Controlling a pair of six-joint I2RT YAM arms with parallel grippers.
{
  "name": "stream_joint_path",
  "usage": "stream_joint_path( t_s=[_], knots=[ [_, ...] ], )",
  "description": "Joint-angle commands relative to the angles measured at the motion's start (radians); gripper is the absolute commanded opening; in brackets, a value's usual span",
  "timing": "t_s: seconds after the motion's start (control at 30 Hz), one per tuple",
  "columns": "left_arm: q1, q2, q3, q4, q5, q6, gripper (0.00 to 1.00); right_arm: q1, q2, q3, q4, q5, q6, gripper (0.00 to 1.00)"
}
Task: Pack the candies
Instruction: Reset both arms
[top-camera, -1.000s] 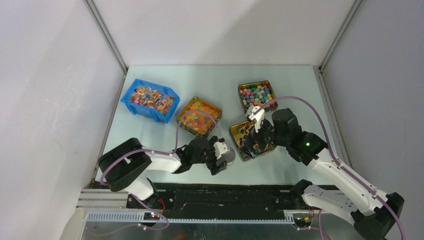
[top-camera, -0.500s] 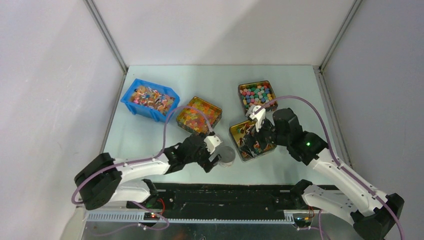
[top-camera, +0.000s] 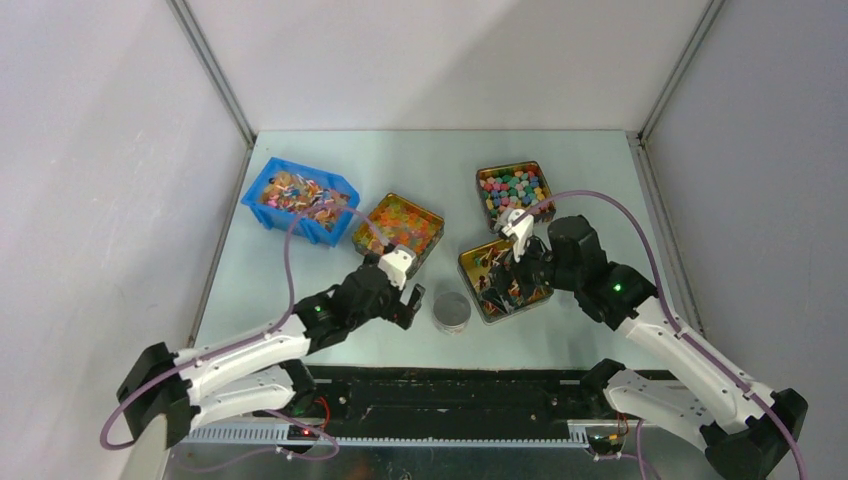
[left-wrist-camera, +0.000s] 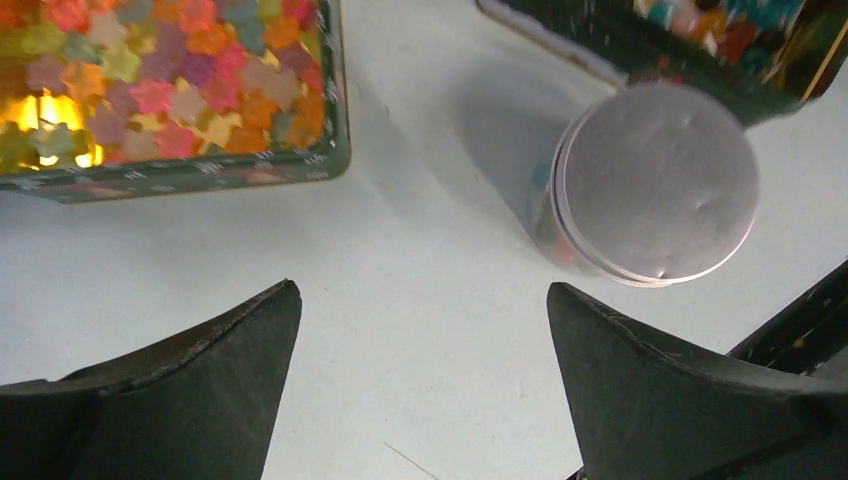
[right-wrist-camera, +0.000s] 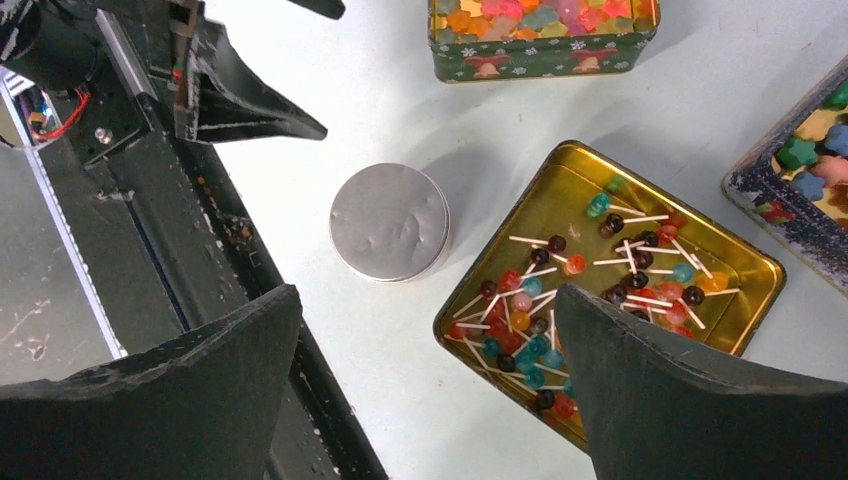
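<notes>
The candies (right-wrist-camera: 530, 330) lie loose in an open gold tin (right-wrist-camera: 555, 195) on the tabletop (right-wrist-camera: 380, 90), under the right tool (right-wrist-camera: 428, 290), which is spread wide and holds nothing. Just beside the tin's near left corner stands a round jar (right-wrist-camera: 390, 222) with a plain silver lid, and the left tool (left-wrist-camera: 422, 290) hangs left of it, released and empty. Farther back are a green tin (right-wrist-camera: 540, 60) of star sweets, its wall print too small to read, another tin (top-camera: 509, 166) and a blue bin (top-camera: 290, 222).
</notes>
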Motion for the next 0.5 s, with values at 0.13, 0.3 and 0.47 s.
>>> stream_joint_path(
  t_s=[0.13,0.3,0.47],
  knots=[
    [0.143,-0.122,0.031,0.080,0.105,-0.088,1.00,-0.056,-0.038,-0.046,0.075,-0.069,0.073,1.00],
    [0.283,-0.208,-0.056,0.201,0.264,-0.148,1.00,-0.136,-0.061,-0.074,0.101,-0.117,0.124,1.00],
    [0.448,-0.317,-0.106,0.231,0.314,-0.179,1.00,-0.255,-0.089,-0.114,0.150,-0.170,0.201,1.00]
  ],
)
